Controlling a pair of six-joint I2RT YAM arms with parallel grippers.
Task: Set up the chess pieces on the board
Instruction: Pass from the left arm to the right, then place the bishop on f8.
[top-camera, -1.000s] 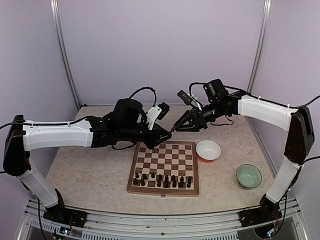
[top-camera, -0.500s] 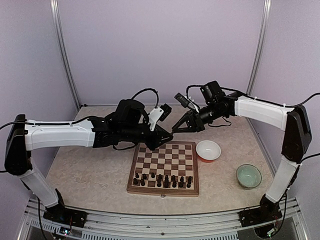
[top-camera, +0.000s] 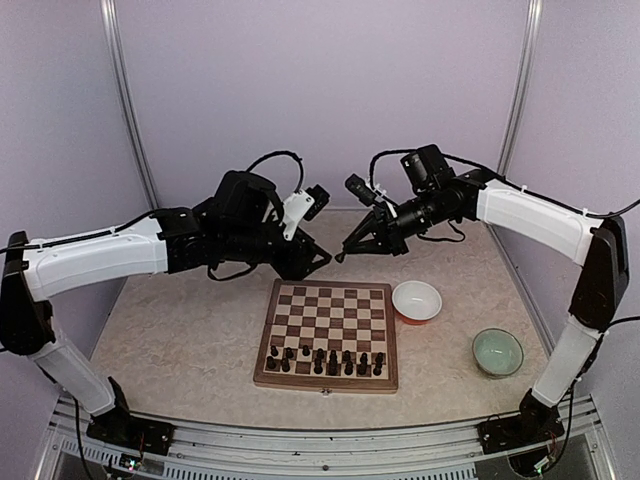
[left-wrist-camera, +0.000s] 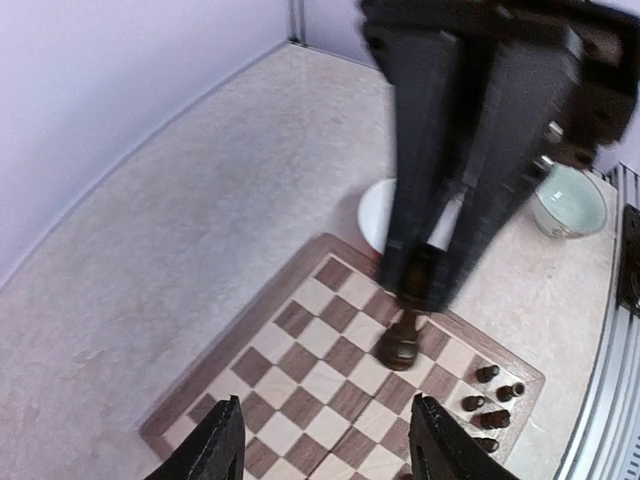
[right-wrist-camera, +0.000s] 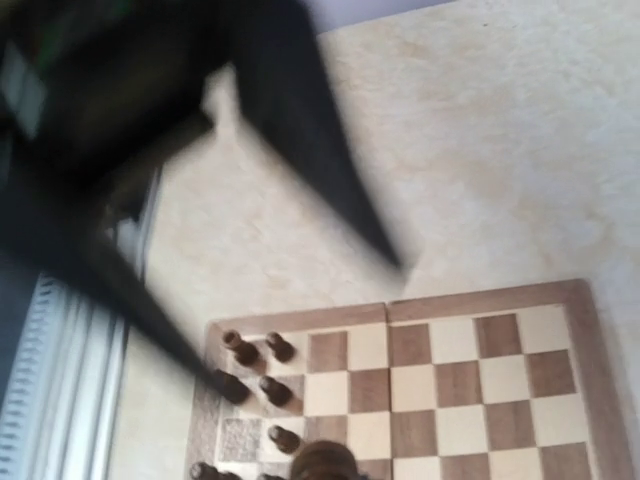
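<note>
The board (top-camera: 330, 312) lies flat in the middle of the table, with several dark chess pieces (top-camera: 325, 360) standing on its two near rows. Above its far edge my two grippers face each other. My right gripper (top-camera: 345, 255) is shut on one dark chess piece (left-wrist-camera: 398, 345), which hangs over the board (left-wrist-camera: 300, 380) in the left wrist view and shows at the bottom edge of the right wrist view (right-wrist-camera: 325, 462). My left gripper (left-wrist-camera: 323, 405) is open and holds nothing; it sits just left of the right one (top-camera: 322, 258).
A white bowl (top-camera: 417, 300) stands right of the board's far corner, and a pale green bowl (top-camera: 497, 352) nearer the right arm's base. Purple walls enclose the table on three sides. The left arm crosses the right wrist view as a dark blur.
The left gripper opened and drew back to the left and upward. The right gripper closed on the chess piece, which now hangs from it alone.
</note>
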